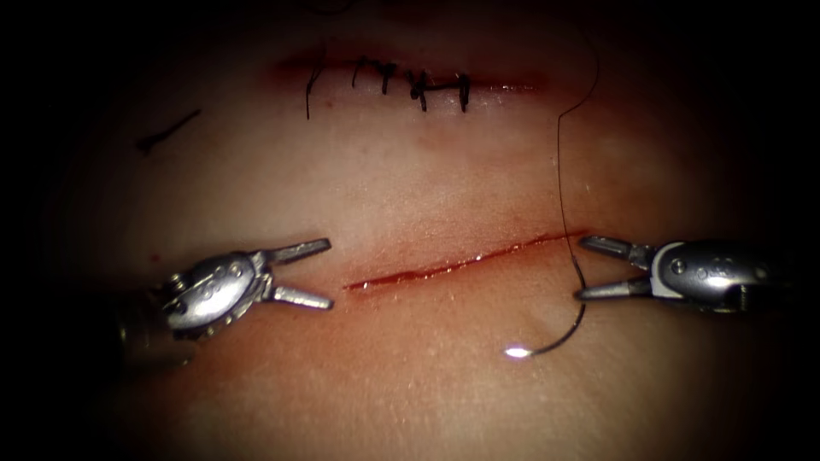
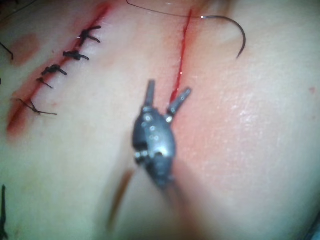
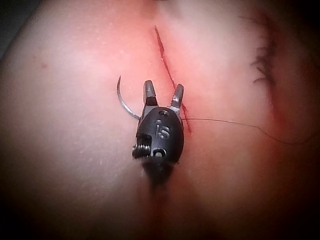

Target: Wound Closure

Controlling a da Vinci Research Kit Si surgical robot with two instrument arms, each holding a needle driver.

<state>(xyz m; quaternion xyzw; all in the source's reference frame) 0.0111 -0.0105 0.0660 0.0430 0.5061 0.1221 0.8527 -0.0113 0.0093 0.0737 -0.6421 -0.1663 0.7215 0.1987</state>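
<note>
Nearest to me in the endoscope view lies the needle (image 1: 559, 340), resting on the tissue (image 1: 410, 384) below the right end of the open cut (image 1: 461, 263); its bright tip points left and its curve rises toward my right tool (image 1: 581, 269) — I see no part of it buried. The right tool's jaws stand apart, both below the end of the cut; the needle's upper end passes just by the lower jaw, and I cannot tell whether they touch. In the right wrist view the same spread jaws (image 3: 163, 95) hold nothing, with the needle (image 3: 124, 102) curving off beside them and the thread (image 3: 225, 122) trailing away across the cut. My left tool (image 1: 329, 273) sits on the left side, just short of the cut's left end, jaws apart and empty; the left wrist view shows them (image 2: 167, 97) spread at the end of the red line. The thread (image 1: 559, 154) climbs from the needle's end past the cut's right end toward the far edge. Farther back is a second cut (image 1: 401, 81) — already closed with dark stitches (image 1: 418, 85). A loose cut end of thread (image 1: 166, 132) lies far left.
</note>
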